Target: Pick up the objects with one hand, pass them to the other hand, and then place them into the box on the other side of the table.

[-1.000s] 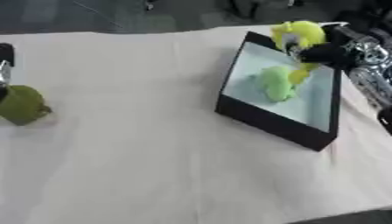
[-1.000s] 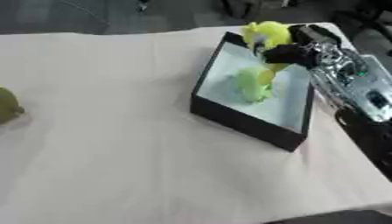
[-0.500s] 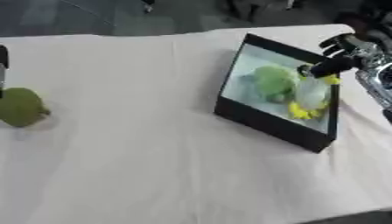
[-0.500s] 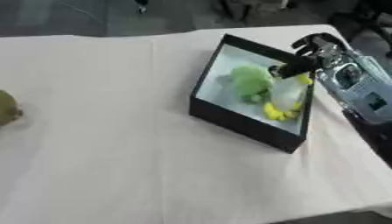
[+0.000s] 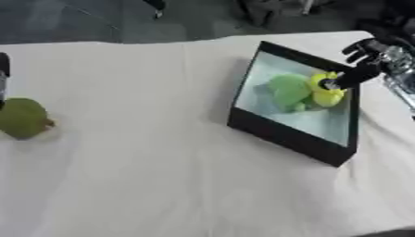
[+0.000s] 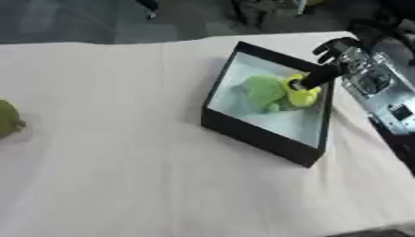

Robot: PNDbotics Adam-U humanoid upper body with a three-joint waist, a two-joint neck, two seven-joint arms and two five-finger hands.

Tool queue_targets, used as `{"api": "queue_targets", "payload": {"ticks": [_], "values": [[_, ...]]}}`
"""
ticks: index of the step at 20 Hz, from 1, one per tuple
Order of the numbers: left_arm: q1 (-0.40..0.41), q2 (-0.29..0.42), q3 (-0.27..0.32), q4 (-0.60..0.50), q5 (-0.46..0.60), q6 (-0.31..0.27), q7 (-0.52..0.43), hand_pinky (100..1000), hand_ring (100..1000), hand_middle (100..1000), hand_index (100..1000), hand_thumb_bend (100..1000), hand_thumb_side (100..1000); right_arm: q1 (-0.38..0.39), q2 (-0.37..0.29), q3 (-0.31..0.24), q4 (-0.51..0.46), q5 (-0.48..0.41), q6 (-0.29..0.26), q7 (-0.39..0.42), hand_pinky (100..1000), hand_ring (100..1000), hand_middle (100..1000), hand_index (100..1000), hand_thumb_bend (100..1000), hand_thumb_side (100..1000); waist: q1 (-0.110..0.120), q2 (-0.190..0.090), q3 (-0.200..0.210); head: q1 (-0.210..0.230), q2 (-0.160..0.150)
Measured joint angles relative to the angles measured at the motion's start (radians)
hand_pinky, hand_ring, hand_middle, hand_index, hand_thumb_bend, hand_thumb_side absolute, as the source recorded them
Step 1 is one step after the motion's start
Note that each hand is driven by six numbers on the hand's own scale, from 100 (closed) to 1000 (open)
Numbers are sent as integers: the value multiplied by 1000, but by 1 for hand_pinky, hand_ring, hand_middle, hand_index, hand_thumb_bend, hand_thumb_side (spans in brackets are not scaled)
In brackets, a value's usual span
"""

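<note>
A black box [image 5: 284, 136] with a pale inside sits tilted on the right of the table. Inside lie a green object [image 5: 284, 90] and a yellow object [image 5: 327, 95], touching each other. My right hand [image 5: 362, 67] hangs over the box's right rim with its fingers spread; one dark finger [image 6: 314, 77] reaches down to the yellow object's top. A green, pear-like object [image 5: 22, 118] rests on the cloth at the far left. Only a dark sliver of my left hand [image 5: 3, 71] shows at the left edge, just above that object.
A cream cloth [image 5: 154, 176] covers the table. The right forearm with silver parts [image 6: 379, 92] runs along the right edge past the box. Dark floor and shapes lie beyond the far table edge.
The right hand has let the yellow object go: it was held above the box's far corner and now lies inside beside the green one. The view has also shifted a little.
</note>
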Motion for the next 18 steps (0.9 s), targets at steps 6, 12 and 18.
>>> {"api": "queue_targets", "payload": {"ticks": [6, 12, 18], "values": [[-51, 69, -48, 105, 68, 61, -65, 816, 767, 403, 856, 413, 283, -40, 43, -115, -104, 17, 5, -52, 866, 1000, 881, 799, 209, 417, 17, 0, -18, 83, 0], [-121, 123, -108, 233, 152, 50, -148, 835, 781, 411, 901, 360, 343, -10, 52, -205, -230, -34, 22, -135, 838, 989, 891, 801, 212, 377, 25, 0, -15, 112, 2], [-158, 142, -160, 346, 233, -17, -228, 882, 824, 492, 903, 344, 395, -6, 70, -209, -289, -77, 23, -215, 834, 983, 881, 784, 194, 385, 29, 0, -15, 118, 9]]}}
